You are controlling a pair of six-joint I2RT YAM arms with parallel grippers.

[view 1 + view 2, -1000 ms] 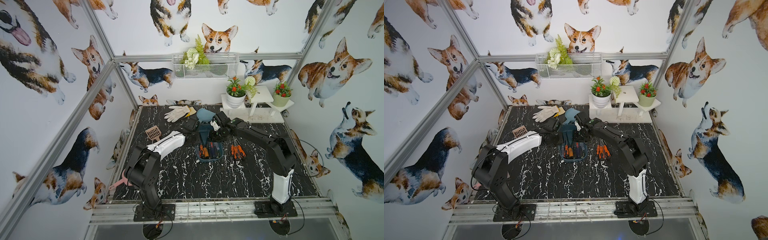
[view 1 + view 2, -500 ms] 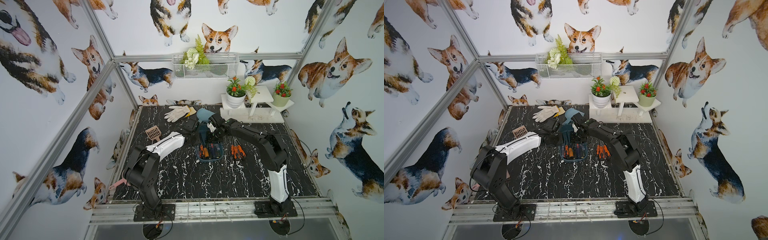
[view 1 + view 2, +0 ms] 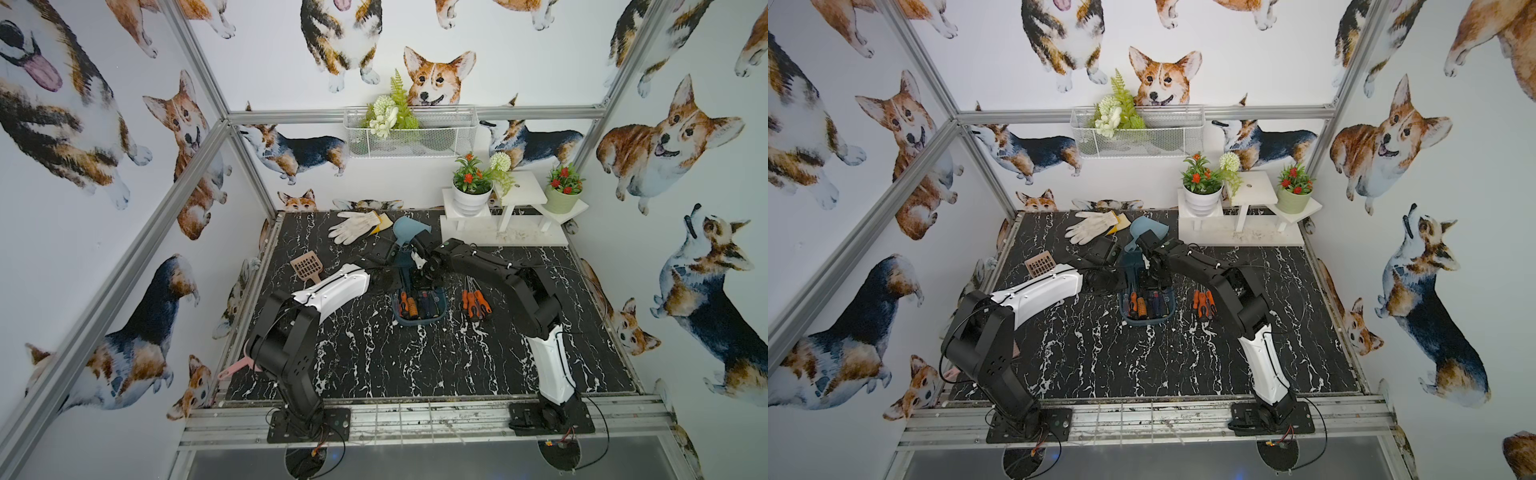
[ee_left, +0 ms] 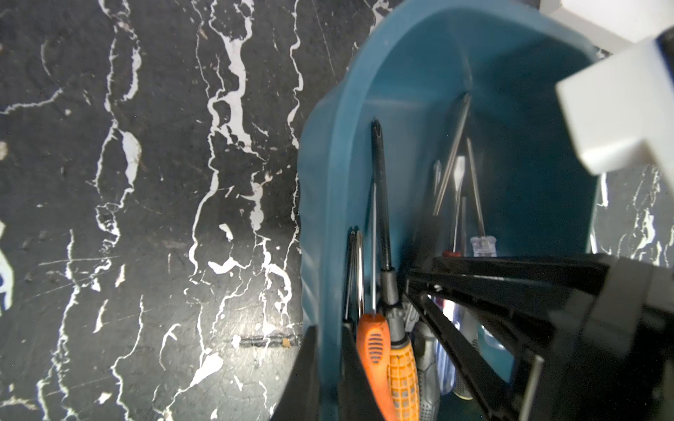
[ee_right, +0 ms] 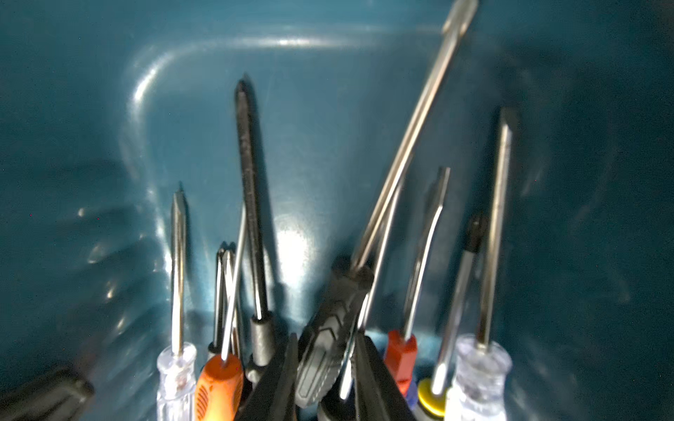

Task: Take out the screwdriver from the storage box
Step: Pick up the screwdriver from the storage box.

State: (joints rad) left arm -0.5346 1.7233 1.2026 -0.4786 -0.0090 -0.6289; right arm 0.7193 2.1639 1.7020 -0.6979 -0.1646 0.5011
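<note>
The storage box (image 3: 419, 322) (image 3: 1144, 321) is a dark teal tub in the middle of the black marble table, with several screwdrivers lying inside. My left gripper (image 4: 327, 346) is shut on the box's side wall (image 4: 401, 73), one finger outside and one inside. My right gripper (image 5: 326, 350) reaches down into the box and is shut on a screwdriver (image 5: 330, 328) with a black-grey handle, whose long shaft slants away over the box's floor (image 5: 328, 109). In both top views the two wrists meet over the far end of the box, and the fingertips are hidden there.
Three orange-handled screwdrivers (image 3: 476, 303) (image 3: 1202, 303) lie on the table right of the box. Behind the box lie a light blue dustpan (image 3: 409, 230) and a white glove (image 3: 353, 224). A brown scoop (image 3: 306, 268) lies at the left and a white plant stand (image 3: 503, 216) stands at the back right.
My right gripper has moved in over the box, come down among the screwdrivers and closed on the black-grey handle. The left gripper keeps its hold on the box wall.
</note>
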